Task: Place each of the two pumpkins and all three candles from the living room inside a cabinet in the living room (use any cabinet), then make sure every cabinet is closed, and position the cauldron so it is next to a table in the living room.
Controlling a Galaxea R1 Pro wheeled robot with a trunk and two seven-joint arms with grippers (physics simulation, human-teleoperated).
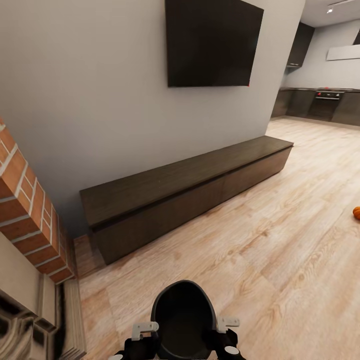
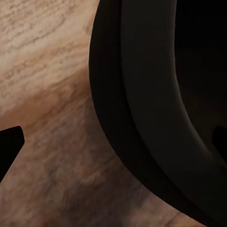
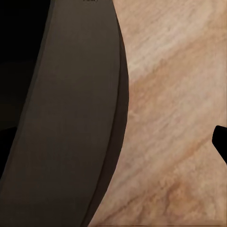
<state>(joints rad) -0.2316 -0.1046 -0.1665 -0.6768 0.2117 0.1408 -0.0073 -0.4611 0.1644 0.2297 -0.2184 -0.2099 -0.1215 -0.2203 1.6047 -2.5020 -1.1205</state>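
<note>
The black cauldron (image 1: 182, 315) sits low in front of me in the head view, between both arms. My left gripper (image 1: 150, 341) straddles its left rim; in the left wrist view the fingertips (image 2: 10, 144) stand wide apart with the dark cauldron wall (image 2: 142, 118) between them, and the outer one is clear of it. My right gripper (image 1: 220, 339) straddles the right rim; one fingertip (image 3: 221, 144) shows well off the cauldron wall (image 3: 80, 118). The long dark-brown cabinet (image 1: 190, 195) stands shut against the wall. One orange pumpkin (image 1: 357, 213) lies on the floor at far right.
A black TV (image 1: 212, 42) hangs above the cabinet. The red-brick fireplace (image 1: 30, 220) juts in at the left, close to my left arm. Light wood floor (image 1: 260, 250) stretches right toward the kitchen units (image 1: 320, 102).
</note>
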